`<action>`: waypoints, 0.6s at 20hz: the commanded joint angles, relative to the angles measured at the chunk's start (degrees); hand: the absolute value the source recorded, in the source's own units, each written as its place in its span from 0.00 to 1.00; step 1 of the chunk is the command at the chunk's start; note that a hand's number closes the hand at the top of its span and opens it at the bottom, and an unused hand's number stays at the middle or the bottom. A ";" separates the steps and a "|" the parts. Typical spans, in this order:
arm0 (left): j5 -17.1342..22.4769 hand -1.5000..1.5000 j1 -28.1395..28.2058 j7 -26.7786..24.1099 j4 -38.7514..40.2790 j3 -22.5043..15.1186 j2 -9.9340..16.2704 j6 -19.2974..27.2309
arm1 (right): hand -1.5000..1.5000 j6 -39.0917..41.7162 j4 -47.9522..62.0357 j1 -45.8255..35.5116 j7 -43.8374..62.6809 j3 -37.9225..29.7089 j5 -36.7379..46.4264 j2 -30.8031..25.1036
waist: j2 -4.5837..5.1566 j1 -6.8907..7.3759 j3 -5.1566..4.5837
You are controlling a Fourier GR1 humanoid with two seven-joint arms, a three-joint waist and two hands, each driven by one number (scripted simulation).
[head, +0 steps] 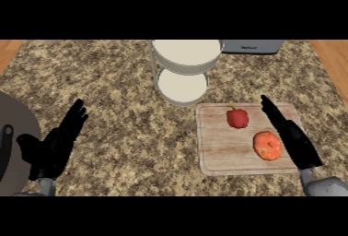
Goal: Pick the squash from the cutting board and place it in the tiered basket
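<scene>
Red pepper (237, 118) beside squash (268, 145) — apart

Brightness: even, moderately bright across the speckled counter (122, 115).
Shadows: soft and faint beneath the tiered basket (183, 69) and beside the cutting board (224, 156).
Glare: mild sheen on the orange squash (268, 145).

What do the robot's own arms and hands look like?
Each arm ends in a slim black hand with long fingers and a thumb: the left hand and the right hand. Behind each wrist sits a smooth grey forearm. No cables or markings show.
</scene>
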 commanded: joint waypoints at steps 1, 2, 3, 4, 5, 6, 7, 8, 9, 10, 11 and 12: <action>1.79 0.50 -0.44 -1.00 1.26 1.26 -0.86 -1.07 | 1.00 -3.65 -0.06 -2.26 -0.35 -2.05 1.84 1.17 | -0.50 0.14 2.94; 2.06 0.50 -2.02 1.38 0.72 2.72 1.01 -1.12 | 1.00 -9.78 -2.18 -1.84 -1.88 -1.78 4.76 4.31 | -0.65 -0.19 2.96; 1.93 0.50 -2.98 -0.12 0.98 3.69 1.42 -1.13 | 1.00 -12.43 -6.31 -3.58 -1.05 -4.23 4.12 4.53 | -0.89 -0.80 2.90; 1.10 0.50 -1.82 0.54 0.29 2.65 1.50 -0.89 | 1.00 -17.65 -7.93 -3.79 -2.36 -4.48 6.53 7.07 | -1.09 -0.83 2.92; 1.47 0.50 -4.13 1.81 0.28 3.87 2.32 -0.63 | 1.00 -21.58 -7.74 -6.44 -4.17 -5.37 8.00 9.76 | -0.97 -0.59 2.97; 1.00 0.50 -2.83 -0.03 0.43 3.96 2.86 -1.23 | 1.00 -25.80 -9.39 -7.30 -5.17 -7.15 8.87 11.49 | -1.18 -0.61 2.92; 1.31 0.50 -1.82 0.72 0.30 3.55 1.68 -0.15 | 1.00 -27.06 3.49 1.71 5.29 -10.87 15.99 -0.96 | -0.03 -5.23 1.56; 1.86 0.50 -1.29 0.74 0.45 4.49 1.90 -0.02 | 1.00 -35.39 1.33 1.15 5.61 -15.89 12.13 6.41 | -0.97 -5.40 2.51; 2.04 0.50 -0.22 0.28 1.05 4.27 1.86 -0.67 | 0.00 -40.36 0.38 1.67 5.43 -17.56 10.93 10.88 | -0.99 -4.80 2.76; 2.63 0.50 -0.91 0.55 0.67 3.72 1.56 -1.49 | 0.00 -44.84 0.30 1.66 5.14 -17.87 11.51 14.54 | -0.80 -3.81 2.88; 3.37 0.50 -1.34 1.29 -0.32 4.28 1.96 -1.78 | 0.00 -49.49 -1.10 2.26 3.87 -16.77 14.28 17.20 | -1.04 -2.63 2.88; 2.81 0.50 -2.03 1.19 0.87 3.58 1.57 -1.91 | 0.00 -53.40 -1.21 2.59 3.41 -16.36 17.43 18.13 | -0.72 -2.33 2.82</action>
